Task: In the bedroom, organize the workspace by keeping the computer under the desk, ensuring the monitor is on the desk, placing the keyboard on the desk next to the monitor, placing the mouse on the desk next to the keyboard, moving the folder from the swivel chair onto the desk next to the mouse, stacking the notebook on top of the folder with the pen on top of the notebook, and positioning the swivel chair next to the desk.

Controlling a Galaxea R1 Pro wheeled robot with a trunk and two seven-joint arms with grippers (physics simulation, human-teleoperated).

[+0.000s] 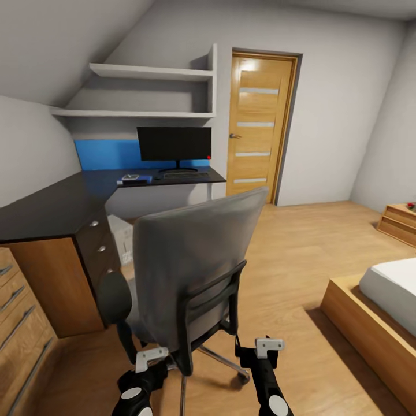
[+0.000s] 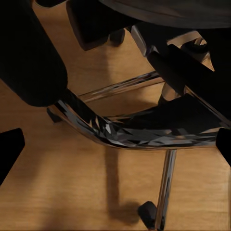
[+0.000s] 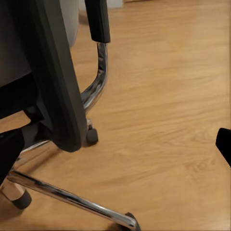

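Observation:
The grey swivel chair (image 1: pixel 193 271) stands right in front of me with its back toward me, a short way out from the black-topped desk (image 1: pixel 52 208). At the desk's far end stands the monitor (image 1: pixel 174 144), with the keyboard (image 1: pixel 182 175) in front of it. Beside those lies the blue folder (image 1: pixel 137 180), bearing a small pale notebook (image 1: pixel 130 177). The pale computer (image 1: pixel 122 234) shows under the desk. My left gripper (image 1: pixel 151 358) is open, low behind the chair over its chrome base (image 2: pixel 120 130). My right gripper (image 1: pixel 261 349) hangs open beside the chair's black back frame (image 3: pixel 57 82).
Light oak drawers (image 1: pixel 23 323) stand at the near left against the desk's drawer unit. A bed (image 1: pixel 375 300) on a wooden frame lies at the right, with a low cabinet (image 1: pixel 398 222) beyond it. The oak door (image 1: pixel 260 124) is shut. Wood floor stretches to the chair's right.

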